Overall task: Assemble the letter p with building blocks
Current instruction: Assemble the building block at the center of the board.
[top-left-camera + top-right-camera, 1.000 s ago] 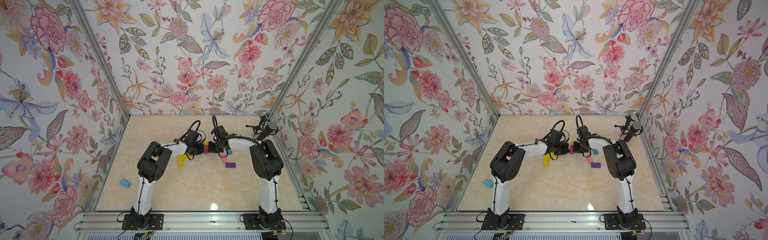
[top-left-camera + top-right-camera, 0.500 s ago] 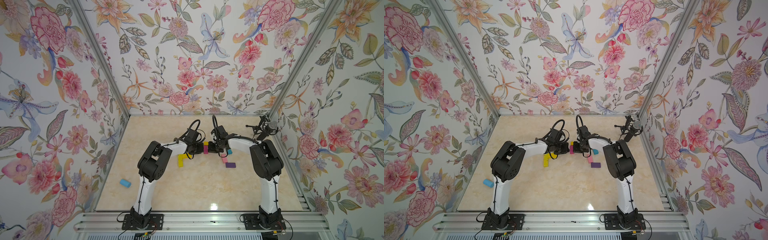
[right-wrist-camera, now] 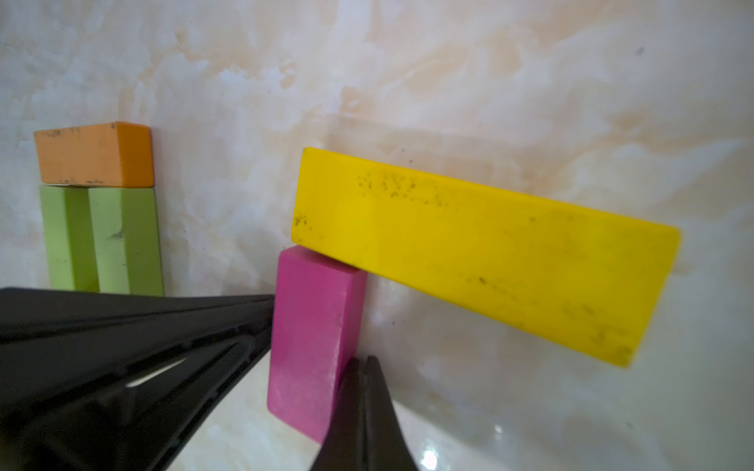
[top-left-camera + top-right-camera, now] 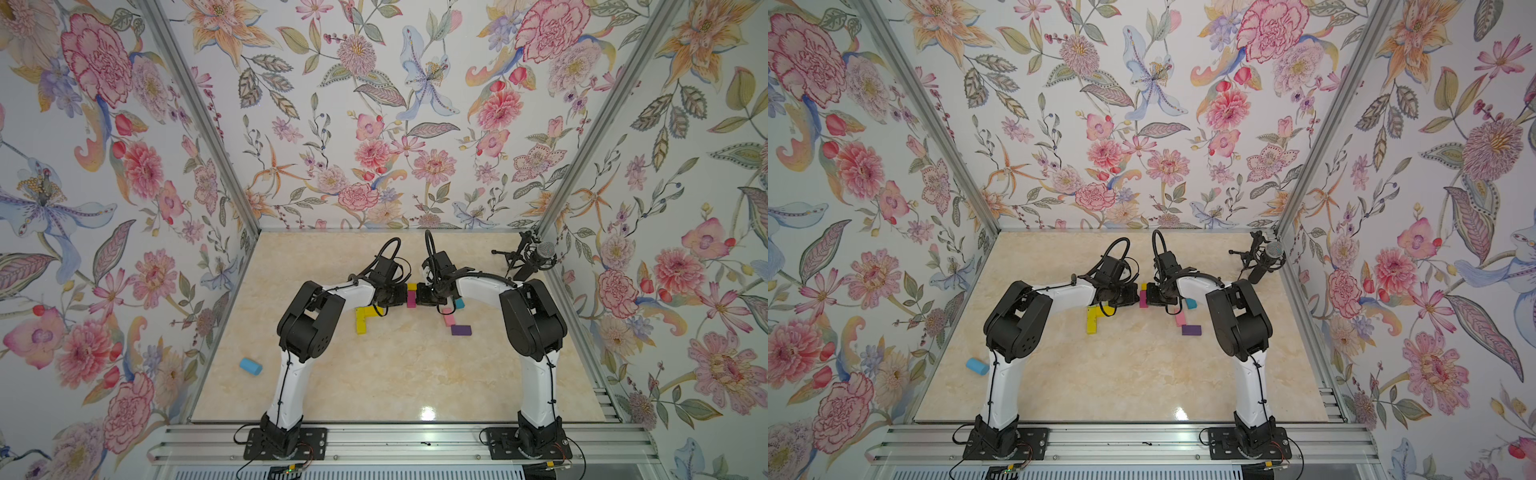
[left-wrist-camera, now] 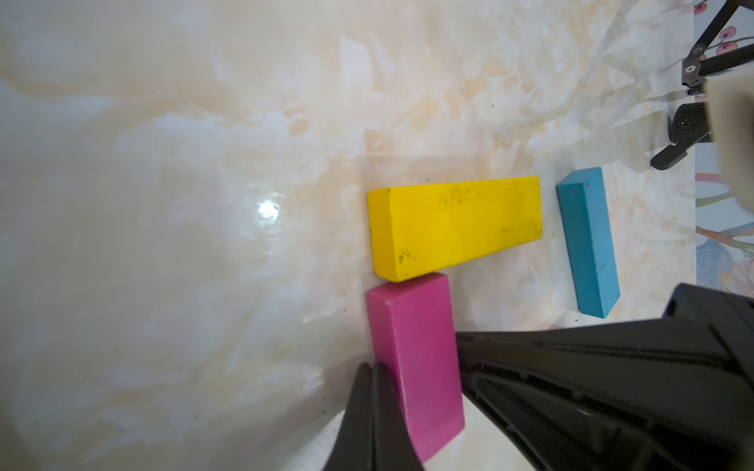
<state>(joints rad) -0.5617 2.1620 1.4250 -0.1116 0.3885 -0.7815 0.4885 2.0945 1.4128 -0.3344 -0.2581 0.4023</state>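
Building blocks lie around the middle of the table (image 4: 374, 386), and the step in hand looks like squaring up the letter's stem between the two arms. Farthest left, a blue piece (image 4: 250, 366) sits well apart from the rest. Next comes a yellow pair (image 4: 365, 319) laid as an L, partly under the left arm. The right wrist view shows two green blocks (image 3: 102, 240) side by side with an orange block (image 3: 94, 155) across their ends.

The left gripper (image 4: 402, 296) is clenched on nothing, its joined tips against one long side of the magenta block (image 4: 411, 299). The right gripper (image 4: 419, 296), also clenched and empty, appears to touch the opposite long side. The magenta block lies flat, its long axis running away from the robot toward the back wall. A yellow block (image 5: 453, 224) lies crosswise at its far end, touching it and reaching toward the robot's right, a little skewed. Further right lie a teal block (image 4: 459, 303), a pink block (image 4: 449, 319) and a purple block (image 4: 461, 330), all loose.

Pressure should be light and even from both sides. An uneven push would likely swing the stem and knock the crossbar further askew.
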